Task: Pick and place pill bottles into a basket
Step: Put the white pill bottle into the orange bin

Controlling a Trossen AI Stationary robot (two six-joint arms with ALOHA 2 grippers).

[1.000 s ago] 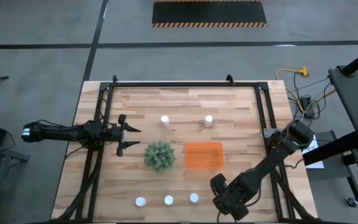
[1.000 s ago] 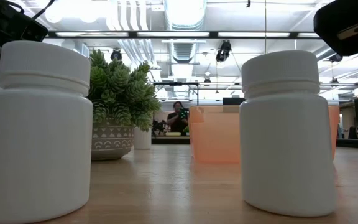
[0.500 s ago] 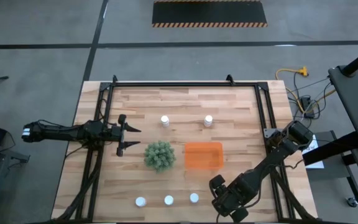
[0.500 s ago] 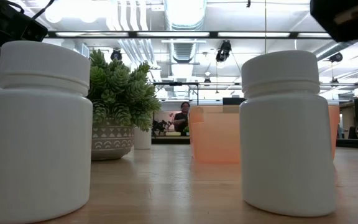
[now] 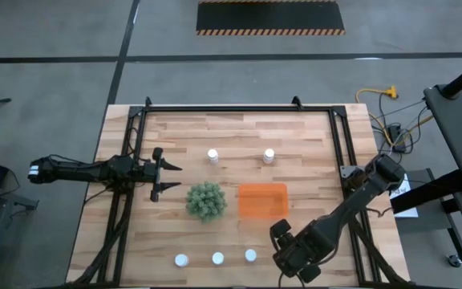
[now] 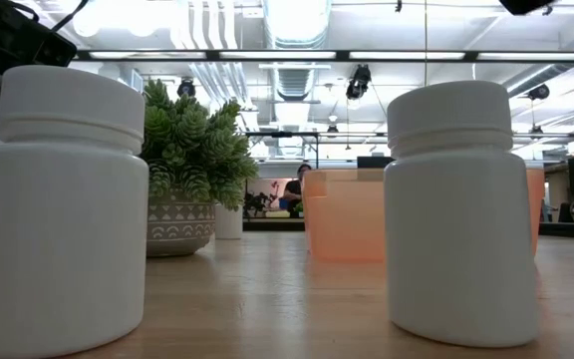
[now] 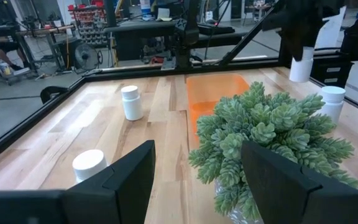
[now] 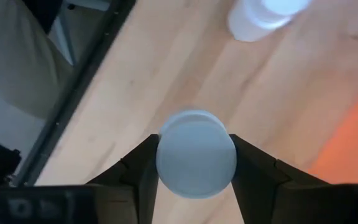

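My right gripper (image 5: 284, 238), near the table's front right, is shut on a white pill bottle (image 8: 196, 154). The bottle also shows in the left wrist view (image 7: 301, 64). Three bottles stand in a row by the near edge (image 5: 182, 260) (image 5: 217, 258) (image 5: 250, 255). Two more stand farther back (image 5: 212, 155) (image 5: 269, 155). The orange basket (image 5: 262, 200) sits mid-table, right of the green plant (image 5: 205, 200). My left gripper (image 5: 167, 178) waits open and empty at the table's left, pointing at the plant. My right gripper pinches the bottle between its two fingers (image 8: 143, 169), one on each side just below the round cap (image 8: 196, 130). The fingers come from above, pointing down. The bottle stays upright, cap up, and hangs clear of the table (image 7: 301, 74).
A black metal frame (image 5: 339, 152) runs around the table top. The potted plant (image 6: 189, 160) stands close beside the basket (image 6: 347, 214). The two nearest bottles (image 6: 63, 209) (image 6: 459, 209) fill the low view. A person shows far off in the room behind.
My right gripper has gone up with the bottle, rising almost out of the low view's top, and has shifted a little toward the basket. The other bottles, the basket and the plant have kept their places.
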